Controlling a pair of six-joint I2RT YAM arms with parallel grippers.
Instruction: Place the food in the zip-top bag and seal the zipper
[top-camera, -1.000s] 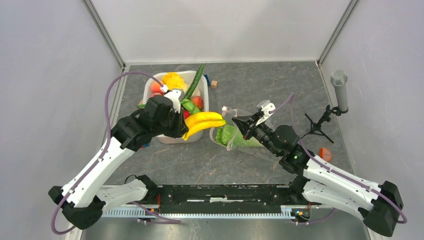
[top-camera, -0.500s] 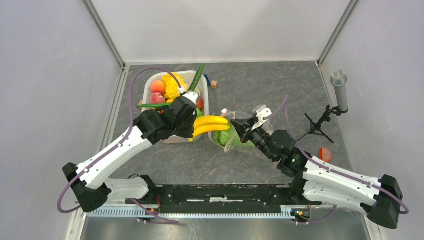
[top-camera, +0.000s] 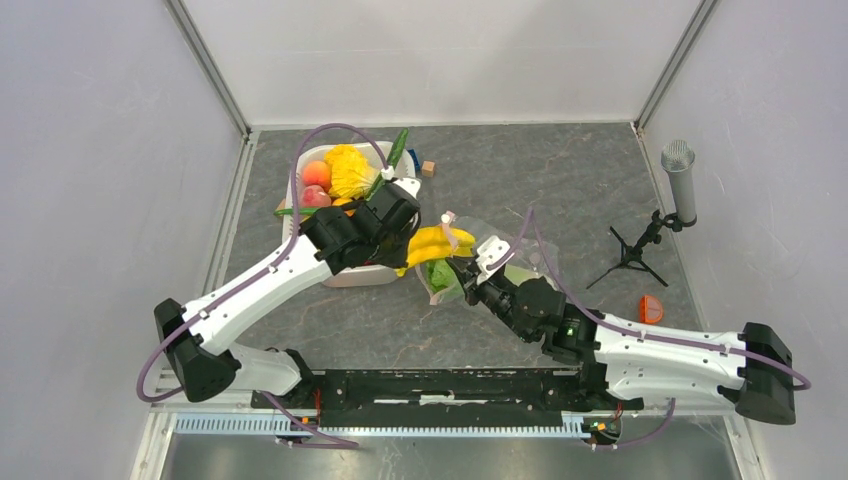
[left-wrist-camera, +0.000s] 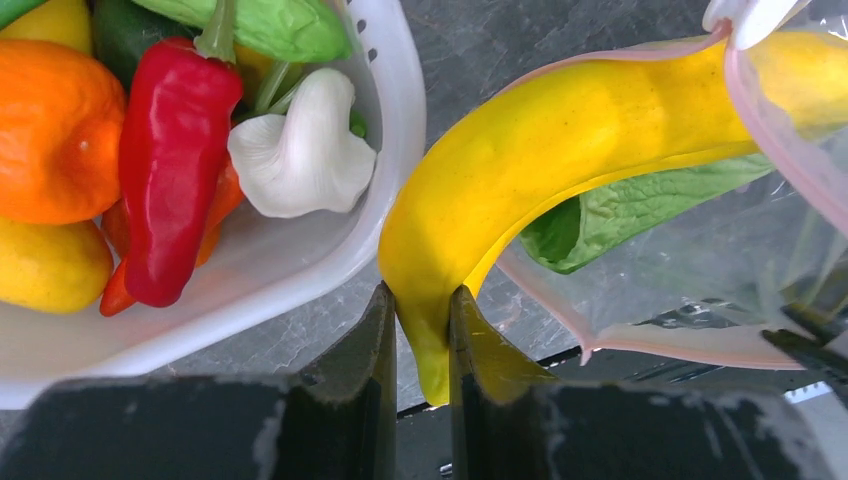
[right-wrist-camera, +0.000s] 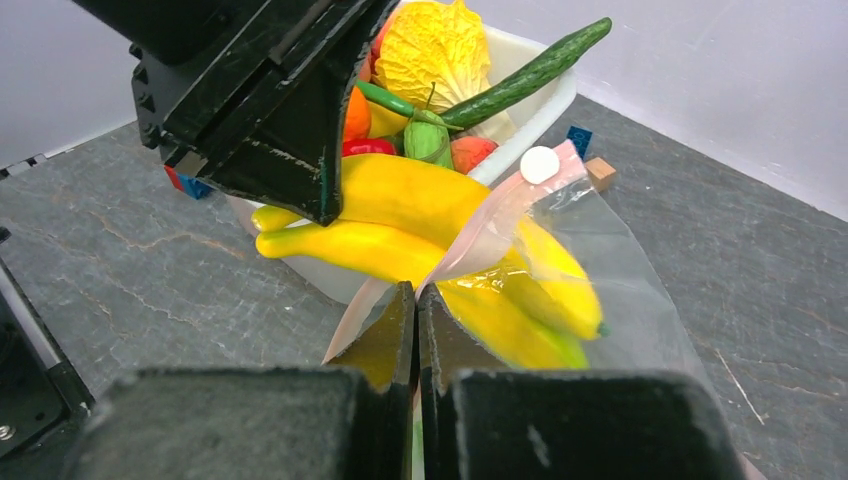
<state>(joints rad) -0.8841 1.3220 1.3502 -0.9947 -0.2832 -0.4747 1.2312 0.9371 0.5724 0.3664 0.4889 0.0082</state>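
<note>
Table (top-camera: 560, 180): dark stone-look surface carrying everything named below; the white tub (left-wrist-camera: 300, 290) stands on its left half, loaded with food not yet moved.

Bag (right-wrist-camera: 625, 300): clear, lying just beside the tub with its mouth turned toward it; we see a green cabbage (left-wrist-camera: 620, 205) already inside.

Bananas (left-wrist-camera: 520, 170): a yellow bunch bridging the gap between tub and bag; the far ends lie past the mouth and show through the plastic, while the stem end is outside.

Left gripper (left-wrist-camera: 421, 305): jaws clamped on the stem of the bananas.

Right gripper (right-wrist-camera: 417, 295): jaws closed flat on the zipper (right-wrist-camera: 480, 235), the pink strip, lifting the upper lip over the fruit.

Step in hand, as we judge it: feeding the bananas in. We would push along the bunch's own length, low and toward the bag's closed end, so that the curve slides over the cabbage rather than ploughing the bag across the table; the right gripper should hold the lip high and taut; we would release only once the stem has cleared the pink strip, lest it block sealing.
</note>
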